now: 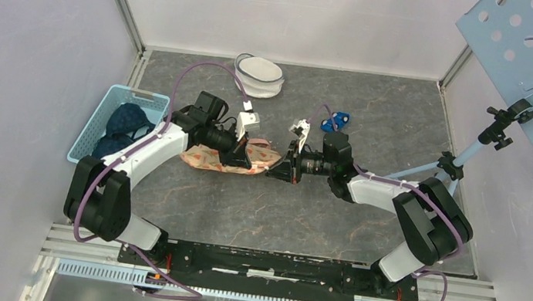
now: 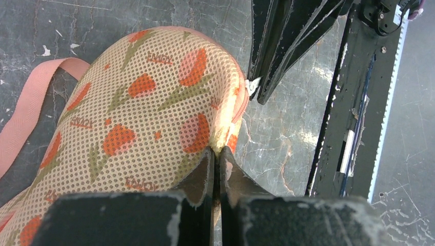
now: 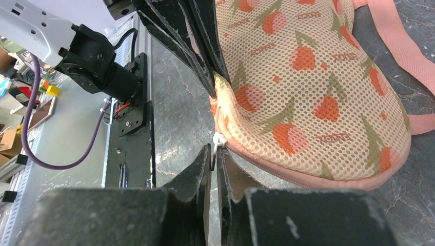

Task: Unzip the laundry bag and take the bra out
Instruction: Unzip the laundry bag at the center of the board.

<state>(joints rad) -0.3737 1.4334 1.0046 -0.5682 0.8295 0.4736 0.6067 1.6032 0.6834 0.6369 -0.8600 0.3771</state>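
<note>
The laundry bag (image 1: pixel 225 159) is a beige mesh pouch with orange tulips, pink trim and a pink strap, held up mid-table. It fills the left wrist view (image 2: pixel 143 113) and the right wrist view (image 3: pixel 308 87). My left gripper (image 2: pixel 217 154) is shut, pinching the bag's edge at the seam. My right gripper (image 3: pixel 213 151) is shut on the white zipper pull (image 3: pixel 219 140) at the bag's rim; the pull also shows in the left wrist view (image 2: pixel 252 85). The two grippers face each other at the bag's right end (image 1: pixel 277 166). The bra is hidden inside the bag.
A light blue basket (image 1: pixel 100 117) with dark garments stands at the left. A white round mesh bag (image 1: pixel 259 74) lies at the back. A small blue object (image 1: pixel 339 120) sits behind the right arm. A camera stand (image 1: pixel 473 150) and perforated panel are at the right.
</note>
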